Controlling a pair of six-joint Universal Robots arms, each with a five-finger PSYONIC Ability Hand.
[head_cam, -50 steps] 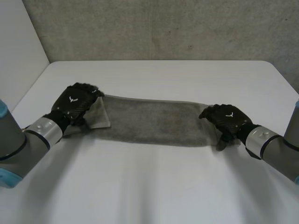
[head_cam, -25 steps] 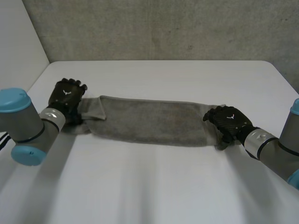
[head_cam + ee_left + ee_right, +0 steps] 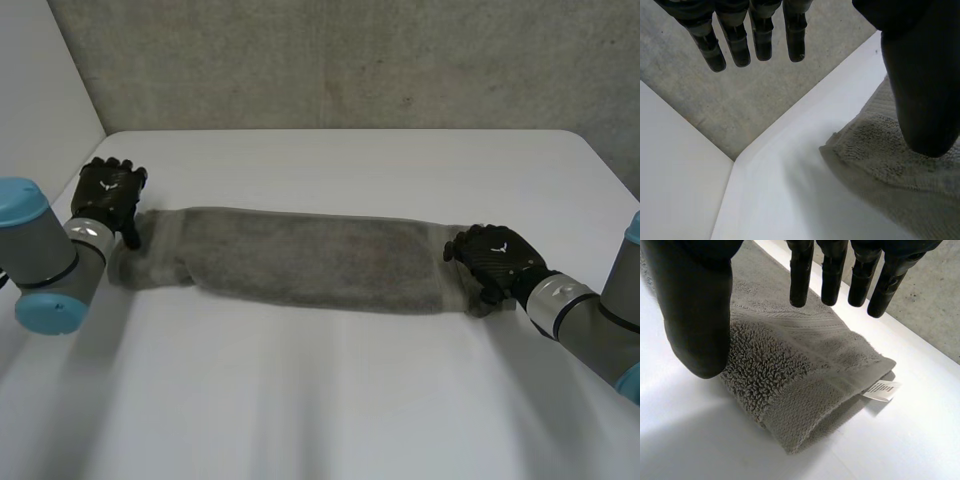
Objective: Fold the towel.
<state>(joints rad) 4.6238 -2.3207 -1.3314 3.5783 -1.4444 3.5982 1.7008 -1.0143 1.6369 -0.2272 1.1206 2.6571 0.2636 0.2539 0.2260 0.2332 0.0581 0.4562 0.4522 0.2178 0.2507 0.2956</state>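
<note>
Both hands empty. Left hand [image 3: 108, 190]: fingers straight, thumb apart, end of long grey terry towel [image 3: 310, 258] beside thumb. Right hand [image 3: 495, 260]: fingers spread above opp. doubled end, no grip. We reckon risk = pinching top layer only; strip unfolds, skews.

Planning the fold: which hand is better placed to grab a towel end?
Right, likely: the right hand has the towel end under its palm; the left hand points its fingers past it.
</note>
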